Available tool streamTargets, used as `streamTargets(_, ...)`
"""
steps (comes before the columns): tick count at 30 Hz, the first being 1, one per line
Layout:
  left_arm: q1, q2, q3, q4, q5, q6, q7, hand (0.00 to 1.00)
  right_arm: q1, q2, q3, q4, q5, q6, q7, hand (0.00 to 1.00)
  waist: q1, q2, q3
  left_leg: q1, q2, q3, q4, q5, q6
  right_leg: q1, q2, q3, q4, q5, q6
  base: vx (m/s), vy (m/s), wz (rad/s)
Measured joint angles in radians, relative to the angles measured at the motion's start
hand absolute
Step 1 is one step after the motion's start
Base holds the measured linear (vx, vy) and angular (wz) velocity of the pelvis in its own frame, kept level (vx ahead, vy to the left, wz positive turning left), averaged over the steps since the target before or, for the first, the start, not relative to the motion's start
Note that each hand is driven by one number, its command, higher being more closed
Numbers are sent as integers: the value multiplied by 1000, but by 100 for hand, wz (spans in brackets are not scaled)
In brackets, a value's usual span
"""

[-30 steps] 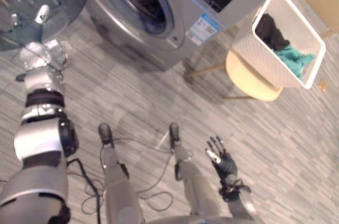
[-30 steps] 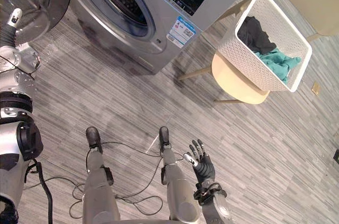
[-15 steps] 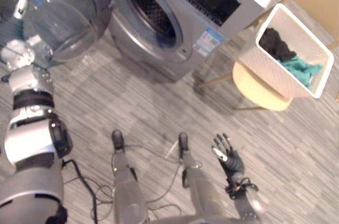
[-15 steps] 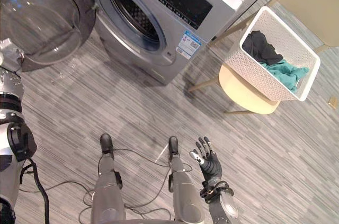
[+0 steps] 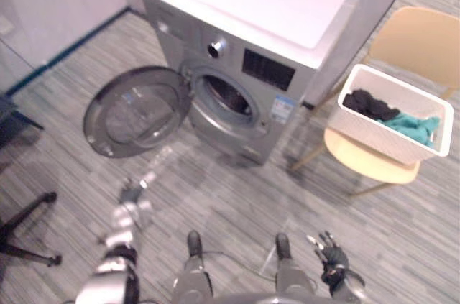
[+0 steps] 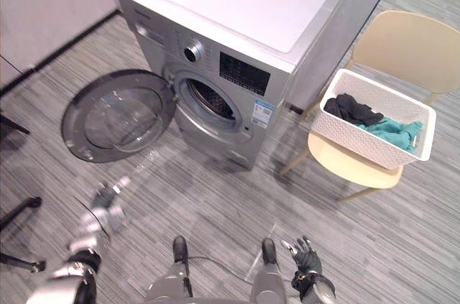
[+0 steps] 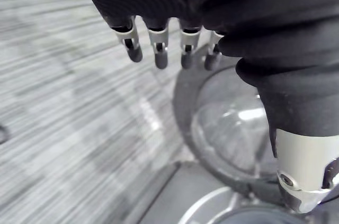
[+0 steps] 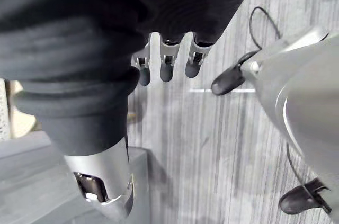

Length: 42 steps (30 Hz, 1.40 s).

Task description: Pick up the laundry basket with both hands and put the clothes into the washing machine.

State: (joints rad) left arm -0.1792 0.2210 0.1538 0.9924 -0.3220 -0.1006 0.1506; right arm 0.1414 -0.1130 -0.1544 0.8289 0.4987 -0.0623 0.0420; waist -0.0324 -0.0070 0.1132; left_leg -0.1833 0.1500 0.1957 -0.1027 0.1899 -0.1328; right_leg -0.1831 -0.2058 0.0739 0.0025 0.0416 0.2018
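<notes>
left hand relaxed, empty, near open washer door; right hand spread, empty; laundry basket with clothes on chair.

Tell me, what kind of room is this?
Probably a laundry room: a washing machine with its round door swung open, and beside it a white laundry basket of clothes sitting on a chair.

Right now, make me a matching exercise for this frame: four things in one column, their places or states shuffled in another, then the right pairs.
Things:
1. washer door
2. laundry basket
3. teal clothes
4. right hand

Places or states:
A. inside the basket, beside dark clothes
B. swung wide open
C. low near the floor, fingers straight, holding nothing
D. on the chair seat

Pairs: 1-B, 2-D, 3-A, 4-C
</notes>
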Motion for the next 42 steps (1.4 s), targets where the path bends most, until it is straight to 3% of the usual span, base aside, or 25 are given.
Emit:
streamTargets(3, 115, -93, -64, 92, 25, -1, -24, 0, -56, -7, -116, 213, -30, 4, -25, 0, 11, 32, -26, 53, 0, -9, 0, -3, 2, 59, -1, -13, -1, -9, 1, -11, -11, 8)
streamTargets(6, 188, -143, -68, 132, 79, 7, -49, 0, -53, -13, -179, 297, -82, 18, -52, 0, 13, 50, -40, 86, -2, -29, -1, -5, 1, 96, -1, -29, 15, -30, 2, -38, -9, 23)
streamTargets(10, 260, -169, -5, 162, 94, 18, -66, 0, -22, -3, -278, 336, -97, 32, -81, 0, 8, 52, -70, 91, -13, -72, -1, -11, -6, 111, -7, -56, 48, -58, -1, -47, 3, 29)
streamTargets(15, 295, -176, 108, 157, 125, 18, -88, 0, -31, 30, -280, 368, -92, 31, -80, 0, -1, 42, -71, 162, 0, -70, 8, -11, -6, 168, 9, -40, 69, -66, -16, -35, -13, -2)
streamTargets(16, 302, -177, 118, 156, 125, 19, -91, 0, -37, 34, -279, 373, -86, 31, -79, 0, -1, 43, -72, 173, 10, -64, 22, -12, -7, 180, 17, -36, 75, -70, -22, -34, -59, -21)
streamTargets(17, 317, -174, 131, 151, 126, 24, -98, 0, -38, 43, -275, 374, -77, 28, -80, 0, -4, 48, -65, 160, 36, -59, 105, -62, -24, 195, 37, -22, 86, -79, -37, -80, -122, -48)
streamTargets(18, 338, -172, 137, 145, 126, 32, -103, 0, -36, 31, -257, 373, -76, 27, -78, 0, -2, 66, -68, 107, 109, -54, 257, -150, -34, 195, 97, 13, 120, -91, -63, -95, -148, -61)
streamTargets(19, 348, -176, 152, 144, 126, 34, -104, 0, -39, 25, -249, 372, -76, 26, -78, 0, 1, 87, -67, 94, 148, -45, 308, -165, -29, 181, 127, 16, 174, -99, -76, -82, -170, -68)
streamTargets(20, 359, -178, 168, 139, 126, 39, -104, 0, -41, 23, -233, 368, -76, 23, -79, 0, 3, 83, -63, 89, 168, -28, 349, -177, -11, 149, 148, 25, 222, -124, -100, -105, -169, -58)
streamTargets(21, 367, -175, 171, 147, 118, 54, -101, 0, -34, 27, -211, 358, -77, 18, -80, 0, 17, 60, -55, 91, 188, -19, 392, -226, 67, 136, 176, 50, 265, -153, -102, -109, -180, -59)
streamTargets(22, 365, -172, 166, 146, 107, 54, -103, 0, -27, 27, -209, 357, -77, 13, -84, 0, 26, 48, -59, 85, 179, -21, 447, -257, 114, 122, 173, 73, 266, -152, -116, -142, -112, -64)
streamTargets(23, 349, -172, 156, 145, 96, 55, -102, 0, -32, 13, -209, 362, -78, 0, -89, 0, 41, 38, -59, 24, 118, -30, 636, -294, 110, 99, 166, 105, 266, -149, -121, -124, -32, -82)
streamTargets(24, 348, -181, 142, 133, 86, 52, -95, 0, -44, -2, -188, 361, -80, -2, -94, 0, 54, 49, -54, 16, 15, -36, 736, -352, 105, 79, 166, 155, 254, -140, -133, -116, 45, -86)
streamTargets(25, 347, -185, 125, 132, 84, 52, -90, 0, -49, -8, -171, 361, -80, -2, -96, 0, 52, 66, -48, 31, -27, -43, 737, -386, 102, 80, 173, 171, 237, -134, -141, -103, 89, -103)
streamTargets(26, 348, -204, 97, 113, 83, 50, -84, 0, -63, -16, -135, 360, -80, -1, -98, 0, 53, 117, -47, 75, -80, -69, 655, -482, 111, 82, 216, 201, 188, -121, -153, -89, 154, -83)
streamTargets(27, 347, -210, 82, 104, 84, 46, -84, 0, -69, -29, -140, 351, -79, 1, -96, 0, 56, 138, -47, 83, -91, -94, 596, -528, 181, 82, 244, 223, 163, -106, -146, -119, 179, -129)
streamTargets(28, 344, -214, 76, 100, 82, 42, -85, 0, -78, -19, -110, 335, -84, 5, -98, 0, 77, 139, -55, 86, -110, -74, 553, -527, 167, 59, 257, 279, 175, -76, -125, -83, 144, -124)
streamTargets(29, 333, -210, 80, 98, 79, 35, -84, 0, -89, -3, -100, 321, -96, 4, -98, 0, 74, 123, -53, 106, -131, -74, 480, -515, 144, 25, 277, 287, 293, -87, -123, -24, 69, -108)
streamTargets(31, 321, -209, 84, 95, 79, 27, -85, 0, -89, 20, -101, 324, -108, 4, -98, 0, 73, 103, -49, 154, -168, -106, 373, -496, 117, 85, 279, 311, 289, -108, -144, 127, 1, -34)
streamTargets(33, 317, -206, 96, 85, 79, 19, -85, 0, -89, 32, -99, 320, -117, 2, -95, 0, 79, 72, -54, 163, -179, -62, 311, -451, 110, 146, 256, 311, 188, -132, -177, 76, -50, -43)
streamTargets(36, 310, -216, 102, 87, 100, 27, -85, 0, -52, 37, -77, 264, -117, -2, -79, 0, 62, 73, -56, 190, -173, -56, 234, -416, 104, 140, 255, 309, 136, -118, -187, 79, -71, -16)
streamTargets(38, 302, -222, 100, 83, 102, 27, -85, 0, -21, 40, -108, 248, -117, 2, -77, 0, 44, 73, -57, 205, -162, -55, 205, -403, 99, 136, 271, 308, 138, -126, -196, 163, -100, -7)
streamTargets(41, 267, -236, 79, 73, 122, 27, -88, 0, -14, 66, -169, 235, -116, 6, -79, 0, 43, 54, -46, 195, -132, -10, 238, -402, 99, 89, 310, 325, 214, -168, -201, 128, -79, -46)
streamTargets(42, 258, -237, 78, 59, 126, 28, -94, 0, -13, 73, -187, 217, -117, 10, -80, 0, 47, 49, -41, 193, -108, 42, 253, -363, 121, 53, 322, 305, 270, -202, -186, 126, -99, -99)
